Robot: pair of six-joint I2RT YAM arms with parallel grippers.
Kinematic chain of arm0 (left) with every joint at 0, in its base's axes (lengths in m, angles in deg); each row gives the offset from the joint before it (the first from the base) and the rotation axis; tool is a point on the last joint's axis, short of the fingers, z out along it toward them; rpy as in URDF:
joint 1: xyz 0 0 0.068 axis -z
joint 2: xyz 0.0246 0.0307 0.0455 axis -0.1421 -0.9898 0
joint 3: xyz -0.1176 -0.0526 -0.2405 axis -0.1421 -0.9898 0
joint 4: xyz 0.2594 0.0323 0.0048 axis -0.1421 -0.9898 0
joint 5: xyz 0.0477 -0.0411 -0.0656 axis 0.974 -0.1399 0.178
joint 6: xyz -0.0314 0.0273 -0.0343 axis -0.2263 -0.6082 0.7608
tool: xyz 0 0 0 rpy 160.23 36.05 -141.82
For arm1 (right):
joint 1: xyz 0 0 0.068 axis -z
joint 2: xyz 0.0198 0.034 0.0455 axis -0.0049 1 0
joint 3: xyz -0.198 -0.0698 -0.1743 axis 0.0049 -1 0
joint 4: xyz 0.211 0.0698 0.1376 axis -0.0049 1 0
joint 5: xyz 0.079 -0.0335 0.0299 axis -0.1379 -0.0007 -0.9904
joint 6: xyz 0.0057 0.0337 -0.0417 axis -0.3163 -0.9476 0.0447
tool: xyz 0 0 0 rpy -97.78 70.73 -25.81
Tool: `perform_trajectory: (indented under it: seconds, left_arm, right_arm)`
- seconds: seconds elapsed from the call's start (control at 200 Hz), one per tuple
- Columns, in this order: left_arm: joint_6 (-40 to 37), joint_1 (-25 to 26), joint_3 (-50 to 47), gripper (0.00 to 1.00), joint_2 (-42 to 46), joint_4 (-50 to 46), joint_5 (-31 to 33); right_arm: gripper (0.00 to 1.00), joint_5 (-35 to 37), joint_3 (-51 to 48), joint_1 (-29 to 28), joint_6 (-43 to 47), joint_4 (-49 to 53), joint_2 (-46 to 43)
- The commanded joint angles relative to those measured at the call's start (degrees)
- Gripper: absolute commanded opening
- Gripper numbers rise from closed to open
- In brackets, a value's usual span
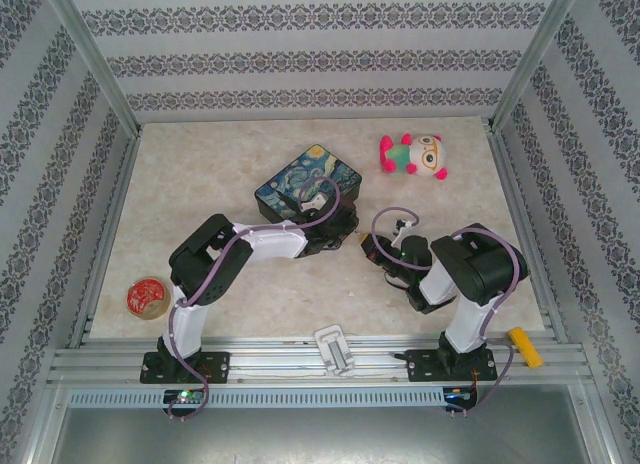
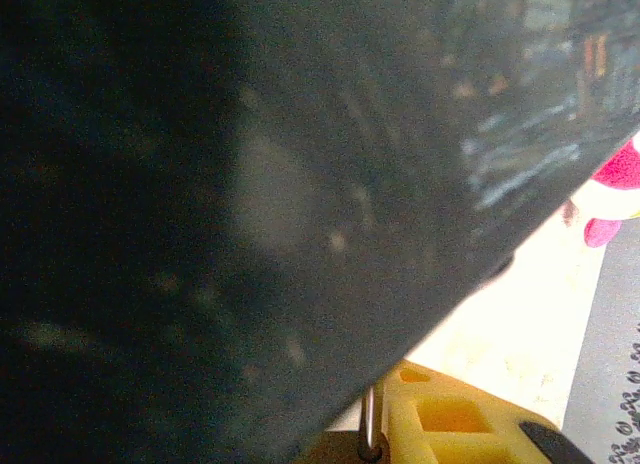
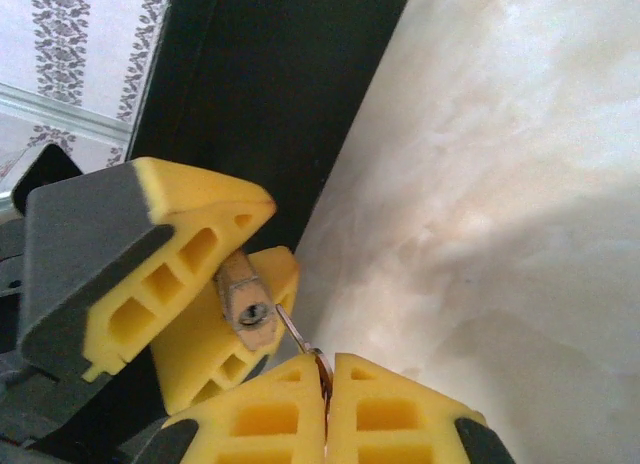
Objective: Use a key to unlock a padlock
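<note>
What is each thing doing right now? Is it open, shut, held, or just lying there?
left gripper, shut on padlock
right gripper, shut on key
padlock, keyhole facing key; locked or not, cannot tell
key, tip by keyhole; in or not, cannot tell
painted tin, lid looks closed
plush toy, lying loose, untouched

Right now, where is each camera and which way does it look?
Top external: above, behind the arm bases, looking down on the beige marbled table; both arms show.
Left wrist: on the left arm, tight against the dark painted tin; its yellow finger shows.
Right wrist: on the right arm, facing the left gripper holding the tiny brass-coloured padlock; the right gripper pinches the slim golden key.
Both wrist views share the tin.
</note>
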Motion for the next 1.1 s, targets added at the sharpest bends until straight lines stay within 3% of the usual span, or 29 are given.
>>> perform_trajectory:
  seconds: [0.0,0.44,1.099]
  left_arm:
    - [6.86,1.09,-2.1,0.15,-0.58,0.8,-8.49]
    - [6.77,0.91,-2.64,0.15,-0.65,1.14,-8.45]
    - [6.59,0.83,-2.38,0.15,-0.91,1.69,-8.8]
  right_arm:
    - [0.0,1.75,-1.54,0.53,0.42,-2.44,-1.25]
    - [0.0,0.56,-0.89,-0.23,1.97,-1.29,-4.89]
    - [0.0,-0.18,1.11,-0.92,0.26,-2.44,-0.27]
